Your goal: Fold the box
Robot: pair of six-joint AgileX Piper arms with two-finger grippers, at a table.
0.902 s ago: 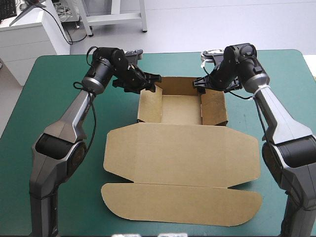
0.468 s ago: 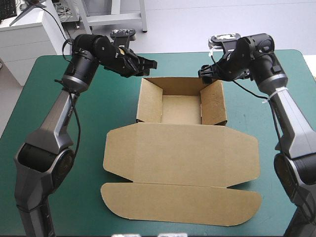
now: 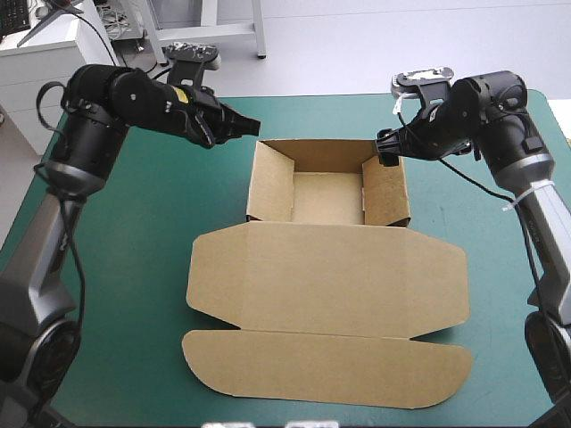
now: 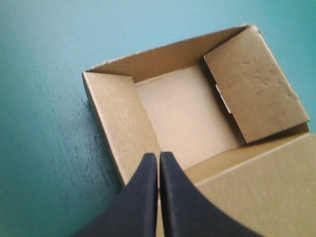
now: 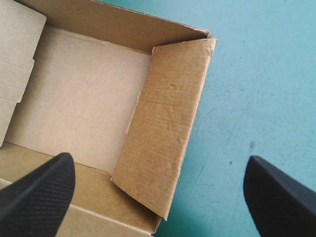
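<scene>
My left hand (image 3: 250,126) is closed, its two black fingers (image 4: 148,190) meeting in one point. It hangs off the tray's far-left corner, apart from the board. My right hand (image 3: 386,150) is open, its fingers (image 5: 39,192) spread wide, and sits just beside the far-right corner; I cannot tell whether it touches the wall. Just before, both hands were closer in at those corners. They have since drawn back outward, the left one farther, while the box (image 3: 328,267) has not shifted. There is one box, at the middle of the teal-green surface (image 3: 116,223). It has one open tray toward the far edge, with two side walls and one far wall raised. One lid lies flat toward me, with one long flap along its near edge. From above, my right fingers are hard to pick out against the dark wrist. Both wrist views cut off most of the lid, and the left shows only a corner of it.
</scene>
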